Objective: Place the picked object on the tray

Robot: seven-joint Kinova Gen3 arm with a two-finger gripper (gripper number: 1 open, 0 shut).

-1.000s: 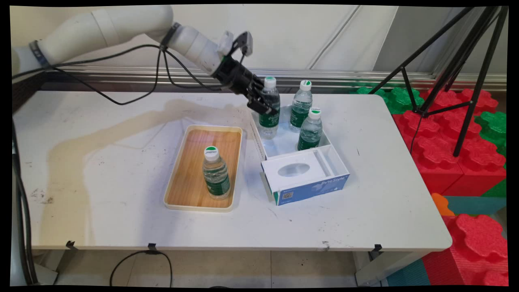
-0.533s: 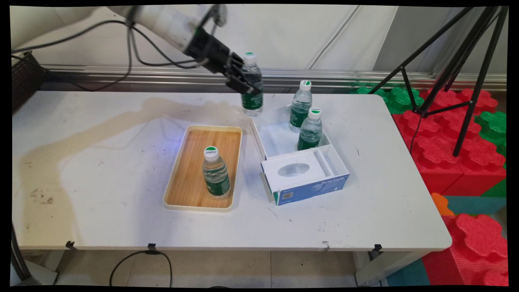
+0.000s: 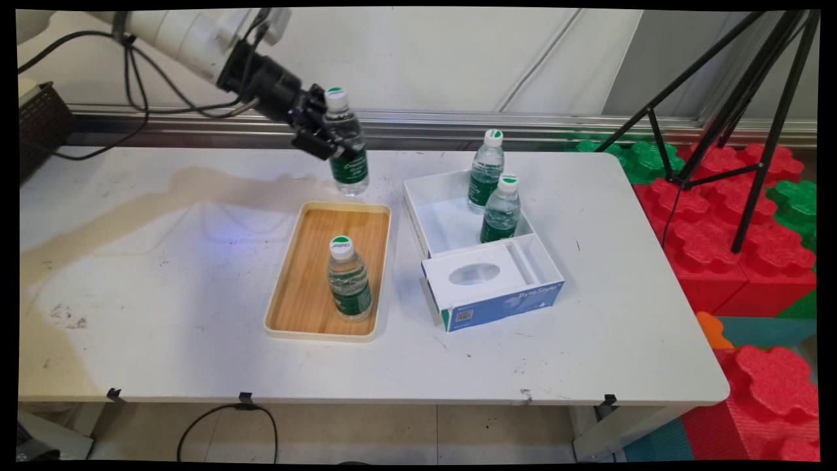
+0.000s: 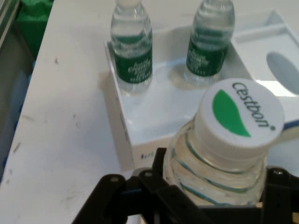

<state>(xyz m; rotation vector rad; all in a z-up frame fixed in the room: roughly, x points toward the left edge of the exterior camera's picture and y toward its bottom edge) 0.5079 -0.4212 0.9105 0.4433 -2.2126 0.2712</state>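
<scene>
While you read the main view, note that the end effector is pinching a water bottle by its upper body, holding it in the air at about 12 o'clock from the wooden tray, just past the tray's far rim. On the tray, toward its 5 o'clock corner, a second bottle stands upright. At 3 o'clock from the tray sits a white box with two more bottles standing in its far compartment.

Your risks, as I judge them: the held bottle hangs slightly tilted, and the grip sits high on a ribbed, rounded body, so it could slip or swing if you move sharply. Lowered over the rim of the tray, it could catch the edge and topple. Set down too close to the standing bottle, it could knock that one over.

Readable writing: the cap of the held bottle says "Cestbon" beside a green leaf mark. The blue front of the box reads "Byte Style". The bottles' green labels carry script too small to read.
</scene>
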